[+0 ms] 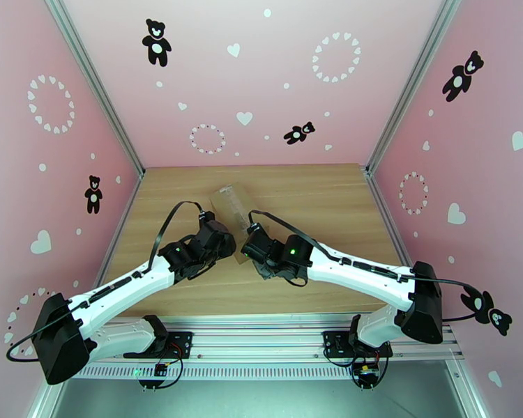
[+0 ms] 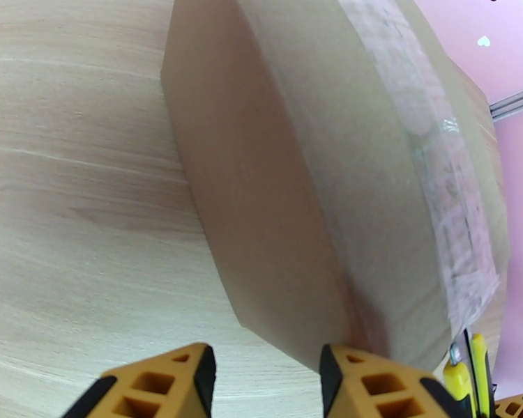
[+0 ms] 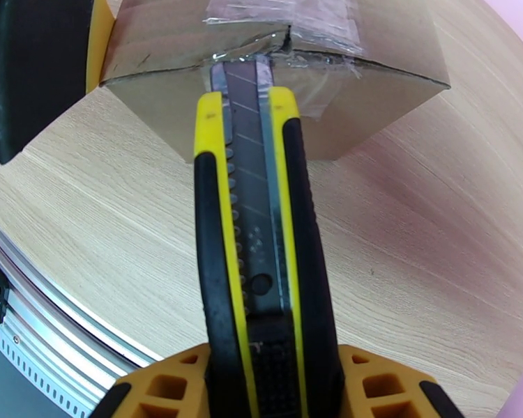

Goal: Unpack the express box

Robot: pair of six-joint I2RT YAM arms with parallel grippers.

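**Knife set at the box's taped seam**

The box [image 1: 231, 203] lies mid-tabletop [image 1: 324, 196], between our two arms. Our right gripper [image 3: 272, 388] is clamped on the knife [image 3: 258, 224], with the blade tip at the tape [image 3: 282, 19] on the near top edge. Our left gripper [image 2: 261, 384] stands partly open and empty, one finger against the box's side. Next, we judge, the blade must run straight along the seam while the left arm braces the box.

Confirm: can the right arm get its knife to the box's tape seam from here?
Likely yes: the right arm holds the utility knife with its blade tip at the taped seam of the express box, nothing between.
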